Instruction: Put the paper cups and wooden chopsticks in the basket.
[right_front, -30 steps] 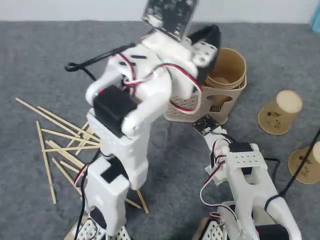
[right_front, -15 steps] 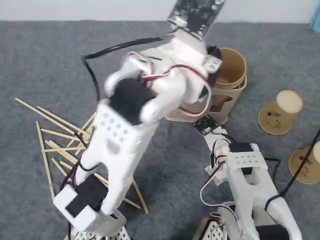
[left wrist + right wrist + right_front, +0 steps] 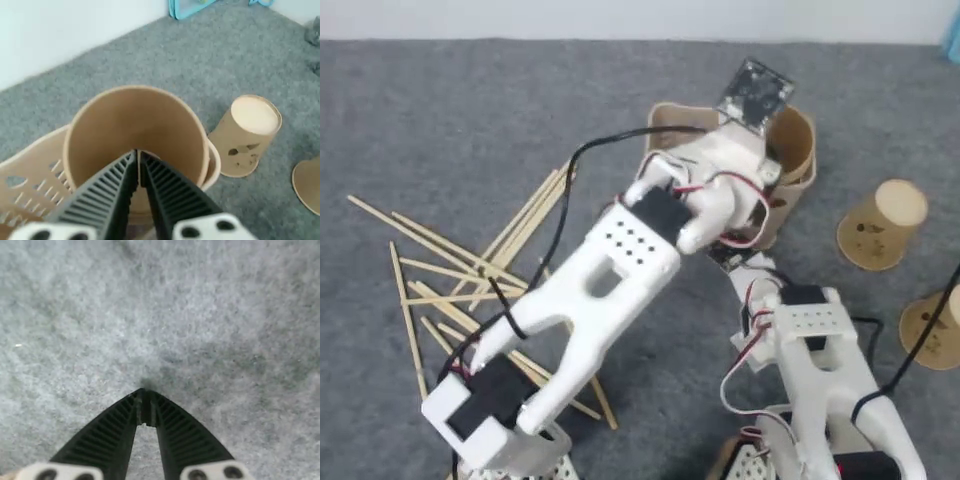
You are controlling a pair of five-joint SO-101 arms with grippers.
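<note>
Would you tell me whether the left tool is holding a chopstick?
No, the left tool is shut empty above the paper cup in the basket.

Grey, mottled felt across the table [image 3: 440,110]. Plain tan paper cups [image 3: 880,225] with small dark printed marks on the sides. Pale beige basket [image 3: 30,170], patterned with cut-out slots. Light wooden chopsticks [image 3: 450,270]. White arms [image 3: 610,290], black motors [image 3: 660,212]. Black, ribbed left gripper [image 3: 137,152] and right gripper [image 3: 143,395].

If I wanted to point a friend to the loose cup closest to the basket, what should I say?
Find the basket on the grey carpet, with stacked cups inside it. On the carpet beside it, not touching it, stands the upside-down cup. A second cup is also bottom up, but it sits farther from the basket.
</note>
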